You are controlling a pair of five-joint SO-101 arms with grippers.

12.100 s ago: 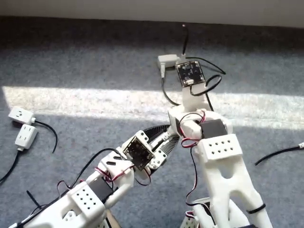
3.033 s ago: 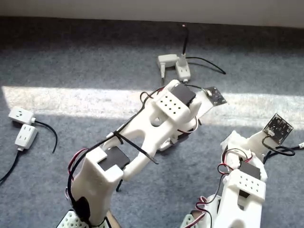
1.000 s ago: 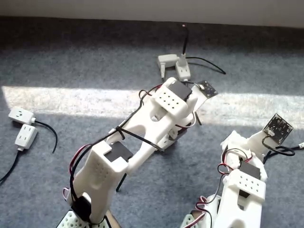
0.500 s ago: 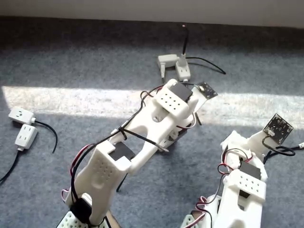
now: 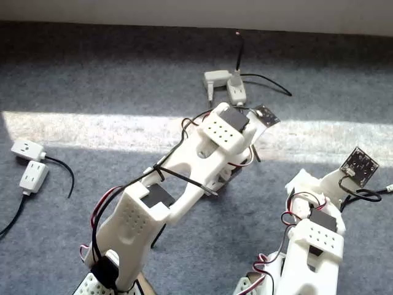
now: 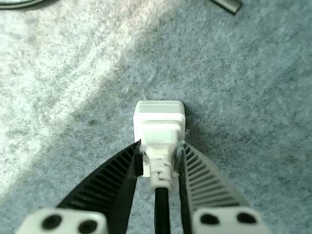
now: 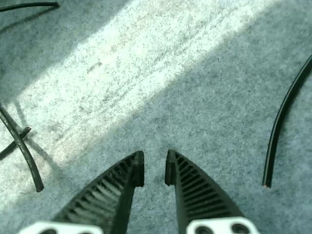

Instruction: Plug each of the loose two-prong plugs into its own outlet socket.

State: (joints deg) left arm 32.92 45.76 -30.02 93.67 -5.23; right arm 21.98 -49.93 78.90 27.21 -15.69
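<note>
My left gripper (image 6: 160, 146) is shut on a white two-prong plug (image 6: 160, 122), low over the grey carpet, and the plug's black cord (image 6: 162, 209) runs back between the fingers. In the high view the left arm (image 5: 202, 153) stretches across the middle and hides this gripper and plug. Beyond it lie a white socket (image 5: 236, 92) and a white plug piece (image 5: 215, 80) side by side. Two white outlet sockets (image 5: 27, 149) (image 5: 34, 176) lie at the far left. My right gripper (image 7: 154, 168) is slightly open over bare carpet, holding nothing.
A loose black cable (image 7: 285, 112) lies on the carpet beside the right gripper, and other black cables (image 7: 19, 146) cross on its other side. A band of sunlight (image 5: 92, 132) runs across the carpet. The right arm (image 5: 319, 203) stands at the lower right.
The left arm has shifted only slightly, still holding the plug. The right arm has not moved.
</note>
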